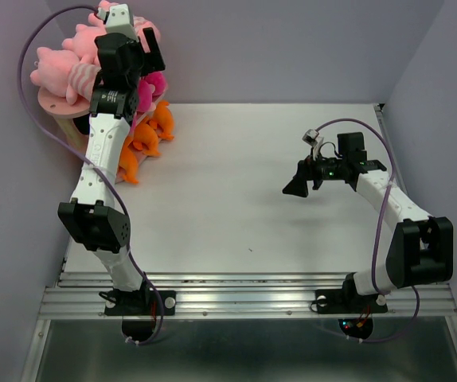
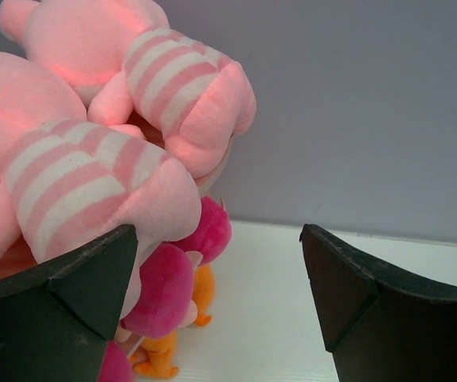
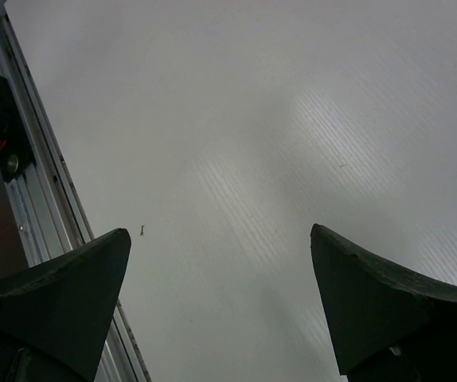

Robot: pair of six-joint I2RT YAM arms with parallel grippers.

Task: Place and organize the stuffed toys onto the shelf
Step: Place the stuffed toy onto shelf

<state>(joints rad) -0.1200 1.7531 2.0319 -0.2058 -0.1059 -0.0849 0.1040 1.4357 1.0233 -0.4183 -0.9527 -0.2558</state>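
The pink striped toys (image 1: 65,68) lie piled on the top board of the shelf (image 1: 52,101), which stands in the far left corner of the surface (image 1: 236,207). Magenta dolls (image 1: 150,86) sit below them, and orange toys (image 1: 145,139) are lowest. The left hand (image 2: 216,239) hangs just beside the top pile, spread wide and holding nothing. The right hand (image 3: 220,231) hovers wide and empty over the surface's right side, well apart.

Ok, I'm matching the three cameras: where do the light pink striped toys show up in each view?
Top external: the light pink striped toys sit at upper left, piled on the top board of the shelf.
Left wrist: the same toys fill the upper left, close up.
Right wrist: not in it.
Shared landmark: the white table, seen in all three views.
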